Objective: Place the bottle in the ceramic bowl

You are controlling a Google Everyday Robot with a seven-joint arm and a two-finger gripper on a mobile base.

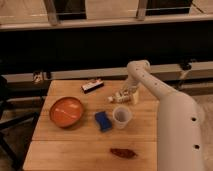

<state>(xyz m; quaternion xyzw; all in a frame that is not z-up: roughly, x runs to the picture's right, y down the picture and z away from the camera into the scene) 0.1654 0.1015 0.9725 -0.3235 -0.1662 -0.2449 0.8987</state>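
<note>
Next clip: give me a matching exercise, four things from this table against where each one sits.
Things:
1. bottle
2. ceramic bowl
3. blue sponge
4. dark flat box

Places:
A. table's left side
B. far edge, centre
C. lying at the tool, right of centre
D. just left of the translucent cup

Pairs: 1-C, 2-A, 3-D, 4-B
</note>
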